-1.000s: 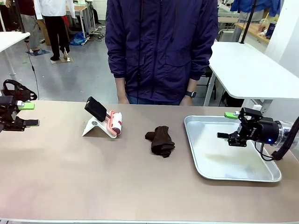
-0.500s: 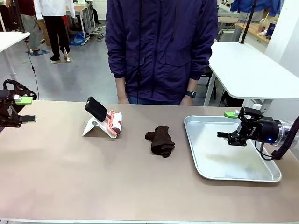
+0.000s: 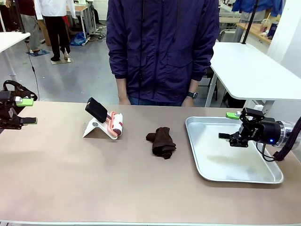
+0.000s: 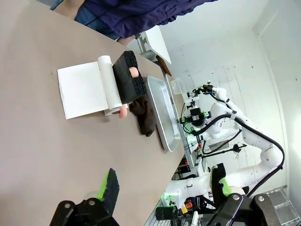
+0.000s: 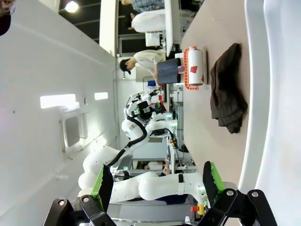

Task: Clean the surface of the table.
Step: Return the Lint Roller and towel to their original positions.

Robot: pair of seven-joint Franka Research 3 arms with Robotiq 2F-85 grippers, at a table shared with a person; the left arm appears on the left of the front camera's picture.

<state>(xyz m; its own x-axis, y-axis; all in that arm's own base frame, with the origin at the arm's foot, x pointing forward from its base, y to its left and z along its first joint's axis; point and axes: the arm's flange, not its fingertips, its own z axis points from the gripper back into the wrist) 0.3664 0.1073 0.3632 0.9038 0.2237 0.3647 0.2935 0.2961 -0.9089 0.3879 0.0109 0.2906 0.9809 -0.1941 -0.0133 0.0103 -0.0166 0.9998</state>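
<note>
Matte brownish-taupe over the whole counter (image 3: 70, 179), with a thin pale edge along the near side. Dark brown on the crumpled cloth (image 3: 162, 141) at the counter's middle. Just beside the cloth, plain white on the folded stand (image 3: 96, 129), black on the block (image 3: 97, 109) leaning on it, white with a red-pink toothed pattern on the roll (image 3: 114, 124). Dull silver on the metal tray (image 3: 225, 174) beyond the cloth's other side. Black with bright green pads on the left tool (image 3: 23, 111) and on the right tool (image 3: 230, 126). Deep purple-navy on the jacket (image 3: 162, 47) behind the cloth, black on the wristwatch (image 3: 191, 95)
</note>
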